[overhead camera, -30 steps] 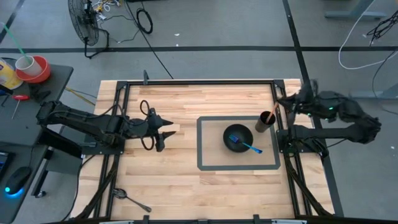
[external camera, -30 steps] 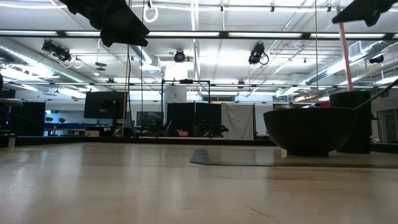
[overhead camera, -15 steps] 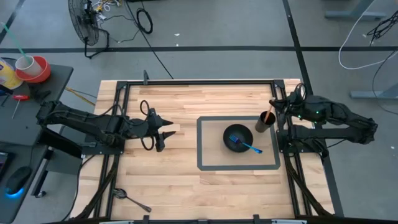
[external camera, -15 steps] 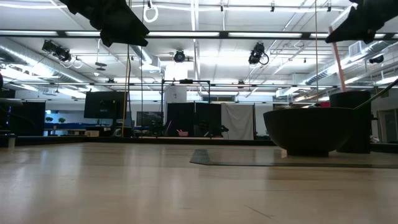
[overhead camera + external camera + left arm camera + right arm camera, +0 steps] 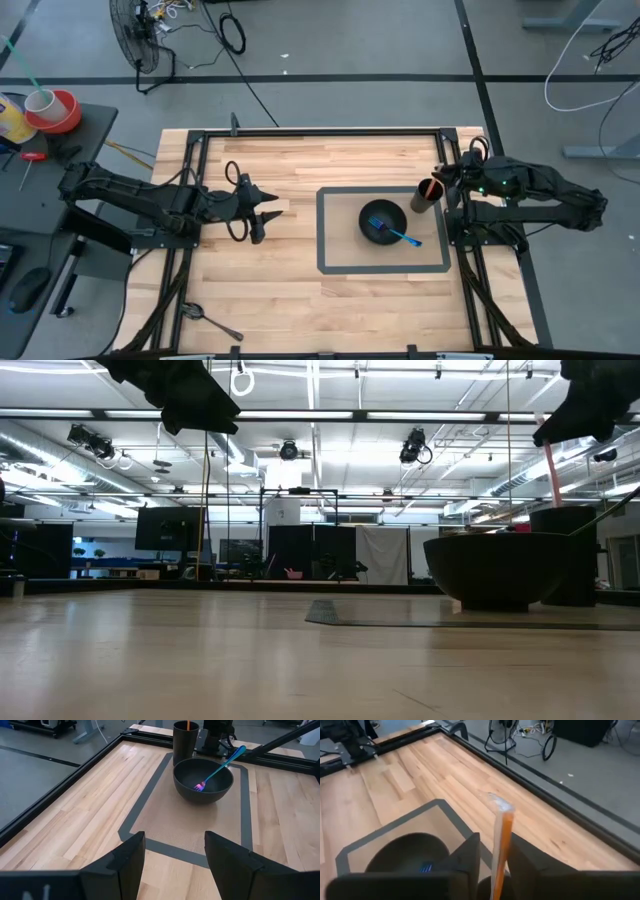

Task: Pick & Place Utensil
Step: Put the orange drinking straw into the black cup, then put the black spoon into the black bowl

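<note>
Reaching for orange utensil [image 5: 501,847] over cup [image 5: 427,195] — right gripper [image 5: 443,180].

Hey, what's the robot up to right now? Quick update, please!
Right gripper opening at orange utensil above dark cup. Left gripper open, waiting. Blue fork in bowl. Nothing blocking.

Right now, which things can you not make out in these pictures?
- Orange utensil's lower end: hidden inside the dark cup in every view.
- Blue fork's tines: hidden behind the bowl's wall in the low view.
- Metal utensil at the table's corner: too small in the high view to name.
- Right gripper by the cup: cut by the low view's top edge.
</note>
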Available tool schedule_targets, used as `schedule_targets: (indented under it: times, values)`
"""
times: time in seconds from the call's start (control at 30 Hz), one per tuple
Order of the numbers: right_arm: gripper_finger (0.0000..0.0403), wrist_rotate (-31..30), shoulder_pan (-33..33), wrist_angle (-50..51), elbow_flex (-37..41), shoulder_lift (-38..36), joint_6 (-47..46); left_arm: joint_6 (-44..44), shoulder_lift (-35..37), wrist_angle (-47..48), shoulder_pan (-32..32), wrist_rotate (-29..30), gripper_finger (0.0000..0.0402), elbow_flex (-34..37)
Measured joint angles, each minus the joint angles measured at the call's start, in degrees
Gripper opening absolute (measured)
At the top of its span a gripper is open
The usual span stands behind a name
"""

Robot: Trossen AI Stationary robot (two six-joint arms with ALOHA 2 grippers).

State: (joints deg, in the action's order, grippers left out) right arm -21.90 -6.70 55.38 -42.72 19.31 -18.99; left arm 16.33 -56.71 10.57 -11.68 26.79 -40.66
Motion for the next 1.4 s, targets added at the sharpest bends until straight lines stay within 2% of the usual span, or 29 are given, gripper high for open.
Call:
schedule_targets:
  times: [0.23, 0.43, 0.5, 0.63, 0.73, 0.83, 0.97, 1.07, 1.2, 1.4]
  values:
    - [0.015, -0.45, 0.0, 0.06, -7.14, 1.88, 4.74, 1.04, 0.0, -0.04, 0.0, 0.0, 0.0209, 0.0]
    - [0.0184, -6.7, -0.02, -3.76, -17.3, 5.6, 13.92, 1.04, 0.0, -0.02, 0.0, 0.0, 0.0209, 0.0]
    - [0.0191, -5.13, 0.0, -9.34, -18.59, 6.58, 16.77, 1.02, 0.0, -0.02, -0.02, 0.1, 0.0209, 0.0]
    - [0.0197, 3.79, 0.0, -18.94, -18.46, 9.01, 20.08, 1.0, 0.0, -0.02, 0.0, 0.6, 0.0209, 0.0]
    - [0.0196, 9.77, 0.02, -21.83, -15.98, 11.91, 19.16, 0.76, 0.0, -0.02, 0.0, 0.61, 0.0209, 0.0]
    - [0.0194, 15.2, 0.29, -28.65, -9.83, 14.53, 17.96, -1.18, -0.01, -0.92, -0.02, 0.6, 0.0209, 0.02]
    - [0.0194, 21.2, 2.18, -46.51, 0.37, 18.51, 17.87, -2.31, -0.02, -5.17, -0.71, -2.07, 0.0209, 0.02]
    - [0.0194, 22.75, 4.18, -60.6, 6.67, 21.98, 19.64, -2.46, -0.02, -7.13, -2.28, -5.89, 0.0209, -0.15]
    - [0.0194, 22.99, 6.63, -71.98, 10.11, 25.85, 22.31, 2.43, -0.15, 2.84, -5.85, -11.5, 0.0209, -6.01]
    - [0.0194, 22.98, 10.52, -73.02, 10.02, 27.52, 23.01, 16.37, -6.23, 21.76, -15.18, -13.76, 0.0209, -21.53]
